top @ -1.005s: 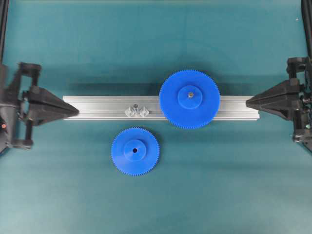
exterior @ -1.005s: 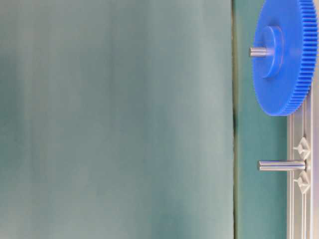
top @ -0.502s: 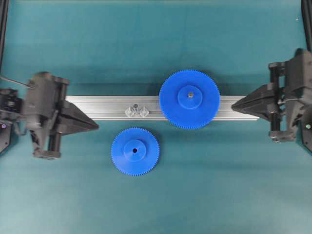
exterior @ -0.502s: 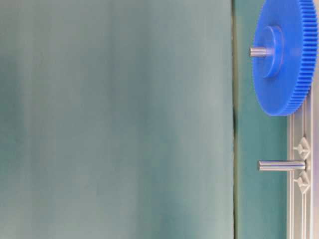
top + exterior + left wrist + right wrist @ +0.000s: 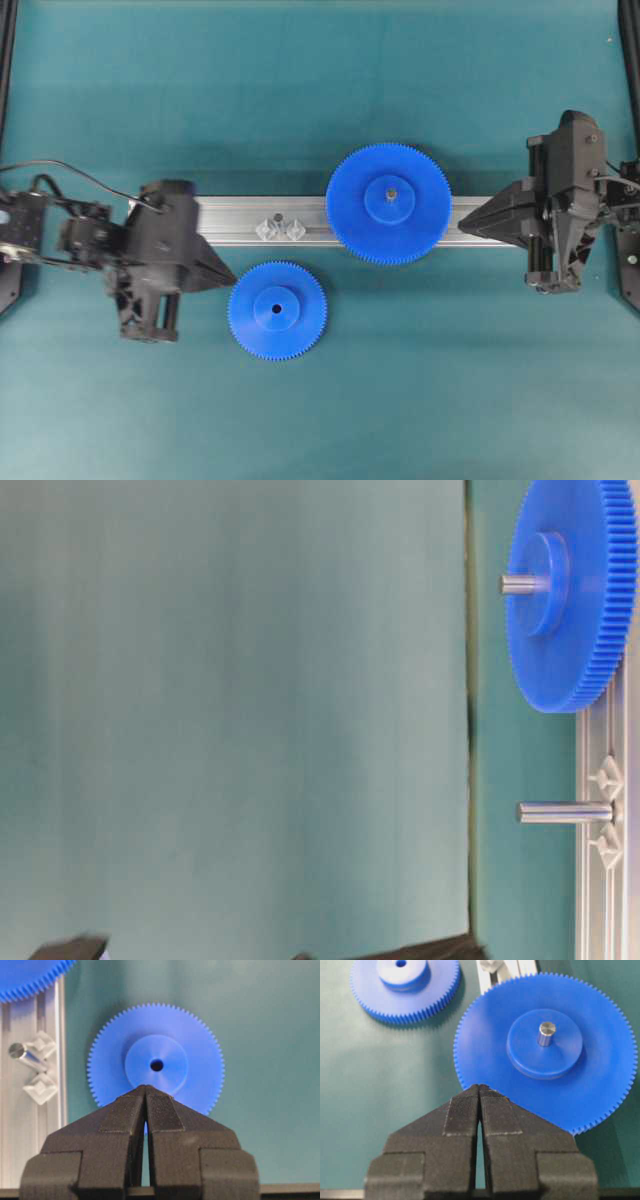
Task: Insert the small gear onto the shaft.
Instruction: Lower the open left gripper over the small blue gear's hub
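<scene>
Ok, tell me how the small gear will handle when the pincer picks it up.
The small gear looks like moulded plastic, so probably stiff and light. It lies flat on the mat, so it is unlikely to roll unless stood on edge. The raised hub seems the easier hold, though its smooth face may be slippery for the left pincer.

Matt blue plastic small gear [image 5: 277, 310]; smooth grey metal shaft [image 5: 563, 812].

I am looking at a robotics lab bench: a plain teal mat [image 5: 320, 80] is covering the table, two black arms are reaching in from opposite sides, and a silver aluminium rail [image 5: 240, 222] is carrying one blue plastic practice gear.
</scene>
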